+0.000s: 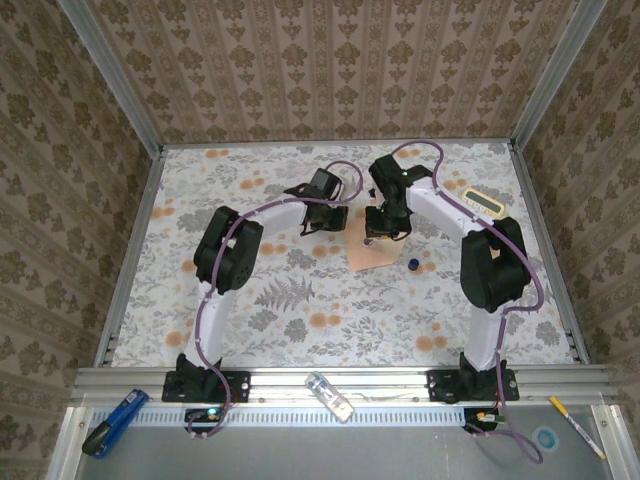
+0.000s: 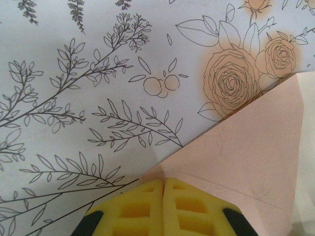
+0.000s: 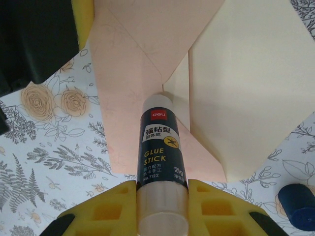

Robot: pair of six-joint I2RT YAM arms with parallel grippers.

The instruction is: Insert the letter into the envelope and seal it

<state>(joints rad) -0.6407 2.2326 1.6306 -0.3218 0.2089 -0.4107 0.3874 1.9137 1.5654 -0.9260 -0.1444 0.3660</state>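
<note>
Overhead distant; both wrist cameras close, sharing envelope (image 3: 123, 108).

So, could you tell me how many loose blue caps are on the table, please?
1: the blue cap lies just right of the envelope; others may be hidden.

We see the envelope (image 3: 128, 98) as thin matt paper, its paler flap (image 3: 246, 88) equally dull and smooth. The glue stick (image 3: 161, 142) is glossy plastic with a printed label and a translucent base. The right gripper (image 3: 162, 186) has matt yellow plastic fingers (image 3: 106, 209). We read the table cover (image 2: 74, 73) as smooth and matt, the front rail (image 1: 340, 380) as pale bare metal.
</note>
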